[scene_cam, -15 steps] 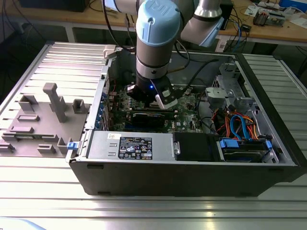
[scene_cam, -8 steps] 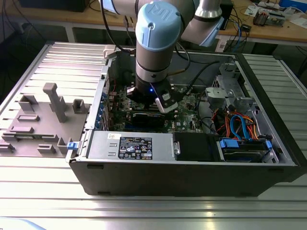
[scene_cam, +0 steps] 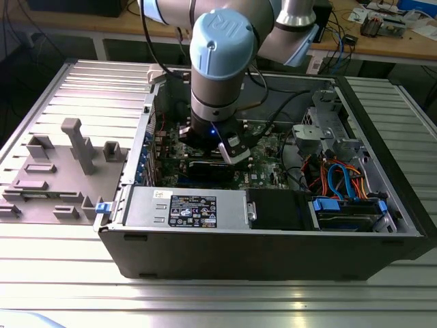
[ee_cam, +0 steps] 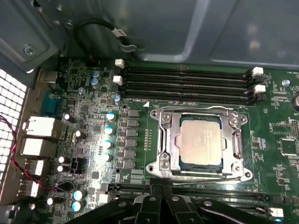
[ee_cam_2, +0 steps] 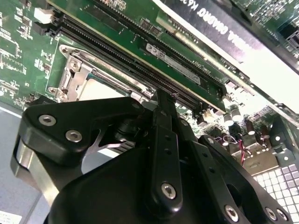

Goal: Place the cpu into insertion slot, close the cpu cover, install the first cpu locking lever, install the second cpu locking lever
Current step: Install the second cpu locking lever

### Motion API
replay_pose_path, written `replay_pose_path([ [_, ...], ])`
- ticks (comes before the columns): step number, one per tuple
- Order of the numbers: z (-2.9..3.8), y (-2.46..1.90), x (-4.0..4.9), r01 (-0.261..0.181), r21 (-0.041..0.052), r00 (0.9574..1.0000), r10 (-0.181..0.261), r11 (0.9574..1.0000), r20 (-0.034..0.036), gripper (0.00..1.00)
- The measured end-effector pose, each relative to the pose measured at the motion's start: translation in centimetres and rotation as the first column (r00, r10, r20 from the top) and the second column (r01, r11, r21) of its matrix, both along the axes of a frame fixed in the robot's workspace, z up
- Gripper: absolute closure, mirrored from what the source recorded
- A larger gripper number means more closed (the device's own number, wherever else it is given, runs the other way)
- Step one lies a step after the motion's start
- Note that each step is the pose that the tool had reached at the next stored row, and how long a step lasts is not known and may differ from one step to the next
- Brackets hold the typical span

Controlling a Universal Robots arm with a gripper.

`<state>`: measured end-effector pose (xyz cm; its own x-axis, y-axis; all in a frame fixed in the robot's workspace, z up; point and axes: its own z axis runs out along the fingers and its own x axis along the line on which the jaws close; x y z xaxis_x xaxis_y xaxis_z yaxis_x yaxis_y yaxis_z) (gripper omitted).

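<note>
Gripper [ee_cam: 161, 193] beside covered silver cpu [ee_cam: 201, 138]

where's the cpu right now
The small square silver-grey cpu sits in the silver-rimmed insertion slot on the green circuit board, beside the long black memory slots.

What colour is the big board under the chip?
Green board, clearest in the first wrist view.
</note>
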<state>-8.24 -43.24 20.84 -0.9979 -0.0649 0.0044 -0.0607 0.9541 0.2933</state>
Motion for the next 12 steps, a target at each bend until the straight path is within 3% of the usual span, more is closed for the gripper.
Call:
replay_pose_path([
  [7,-0.84,-0.01,-0.43,0.0,0.0155,1.0,0.0,0.9999,-0.0001,0.89],
  [12,-1.12,0.03,-0.54,0.0,0.037,1.0,0.0,0.9993,0.0,0.89],
])
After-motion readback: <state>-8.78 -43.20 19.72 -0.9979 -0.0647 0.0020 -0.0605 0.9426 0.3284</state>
